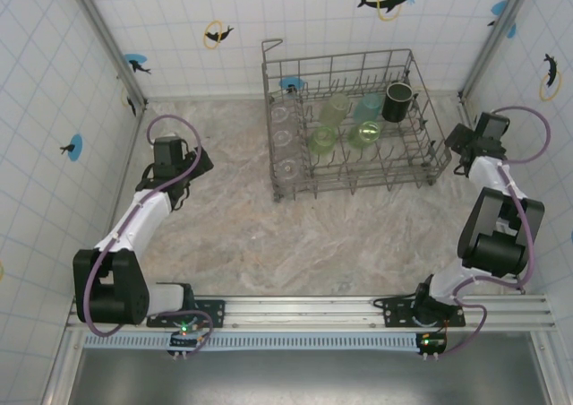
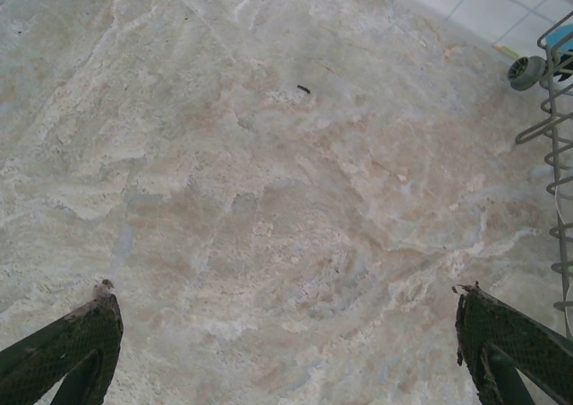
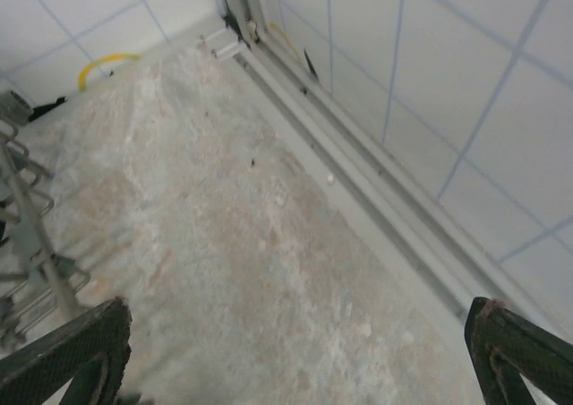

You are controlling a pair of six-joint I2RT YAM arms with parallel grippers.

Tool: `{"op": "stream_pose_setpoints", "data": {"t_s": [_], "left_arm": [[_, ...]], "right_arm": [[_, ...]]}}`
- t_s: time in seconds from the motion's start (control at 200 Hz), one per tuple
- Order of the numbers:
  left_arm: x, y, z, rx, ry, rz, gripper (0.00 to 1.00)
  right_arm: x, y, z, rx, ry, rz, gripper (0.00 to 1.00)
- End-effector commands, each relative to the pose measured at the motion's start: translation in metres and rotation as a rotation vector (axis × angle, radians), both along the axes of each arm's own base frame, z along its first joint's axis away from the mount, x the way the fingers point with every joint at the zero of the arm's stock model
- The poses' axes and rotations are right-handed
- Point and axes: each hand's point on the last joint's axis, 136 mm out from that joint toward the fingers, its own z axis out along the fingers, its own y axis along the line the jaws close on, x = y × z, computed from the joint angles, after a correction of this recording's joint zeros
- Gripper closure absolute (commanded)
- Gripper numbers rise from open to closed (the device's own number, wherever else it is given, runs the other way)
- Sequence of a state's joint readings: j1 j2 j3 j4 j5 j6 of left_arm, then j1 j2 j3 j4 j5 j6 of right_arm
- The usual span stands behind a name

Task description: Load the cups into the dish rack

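- At the far right-centre of the table (image 1: 224,235), you have the dish rack (image 1: 340,64), a grey wire basket with rows of upright tines. Its long axis runs left to right in the top view, turned slightly so that its left end sits nearer to you.
- Every cup you can see is already inside the dish rack. Three clear glasses (image 1: 284,140) stand in a line down its left end, one behind the other.
- Three translucent green tumblers (image 1: 323,140) and a teal cup (image 1: 368,107) cluster in the middle, round rims facing the overhead camera. You cannot tell their exact tilt.
- The glossy black mug (image 1: 397,100) sits at the back right corner, with its open mouth facing up.
- Your left gripper (image 2: 286,290) hangs over bare marbled stone, left of the dish rack and well apart from it. Its dark, cross-hatched fingers (image 2: 85,338) are spread wide with nothing between them. The wire edge of the dish rack (image 2: 555,136) and a small grey wheel (image 2: 526,72) show at the right of the left wrist view.
- Your right gripper (image 3: 297,306) is spread just as wide and holds nothing. It sits just beside the right end of the dish rack, between it and the tiled wall (image 3: 466,82).
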State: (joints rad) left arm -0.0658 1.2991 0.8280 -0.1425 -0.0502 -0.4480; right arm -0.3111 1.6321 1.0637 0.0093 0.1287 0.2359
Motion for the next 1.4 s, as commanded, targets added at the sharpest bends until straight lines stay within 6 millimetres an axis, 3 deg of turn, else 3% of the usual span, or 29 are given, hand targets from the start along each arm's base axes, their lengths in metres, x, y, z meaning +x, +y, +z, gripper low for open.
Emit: {"op": "stream_pose_setpoints", "data": {"t_s": [0.0, 0.17, 0.385, 0.565, 0.681, 0.916, 1.036, 1.166, 1.396], "left_arm": [[0.001, 0.001, -0.006, 0.001, -0.006, -0.012, 0.03], [0.002, 0.001, -0.011, -0.009, -0.018, -0.009, 0.02], [0.002, -0.001, -0.018, -0.012, -0.010, -0.017, 0.02], [0.001, -0.002, -0.018, -0.017, -0.008, -0.022, 0.02], [0.001, -0.002, -0.016, -0.021, -0.018, -0.019, 0.02], [0.001, 0.003, -0.013, -0.016, -0.031, 0.011, 0.02], [0.000, 0.027, -0.006, 0.048, -0.046, 0.082, 0.02], [-0.006, 0.060, -0.006, 0.097, -0.095, 0.183, 0.03], [-0.037, 0.084, -0.044, 0.146, -0.181, 0.305, 0.02]], "right_arm": [[0.006, 0.007, -0.017, -0.051, 0.008, 0.068, 0.01], [0.017, 0.051, -0.029, -0.063, 0.002, 0.218, 0.01], [0.015, 0.138, -0.054, -0.127, 0.085, 0.442, 0.01], [0.007, 0.175, -0.049, -0.126, 0.072, 0.489, 0.01], [0.004, 0.169, -0.033, -0.149, 0.049, 0.442, 0.01], [-0.015, 0.117, -0.015, -0.115, 0.014, 0.287, 0.01], [-0.035, 0.092, -0.016, -0.087, -0.042, 0.211, 0.01], [-0.052, 0.079, -0.023, -0.052, -0.088, 0.160, 0.01], [-0.077, 0.082, -0.050, -0.007, -0.139, 0.148, 0.01]]}}
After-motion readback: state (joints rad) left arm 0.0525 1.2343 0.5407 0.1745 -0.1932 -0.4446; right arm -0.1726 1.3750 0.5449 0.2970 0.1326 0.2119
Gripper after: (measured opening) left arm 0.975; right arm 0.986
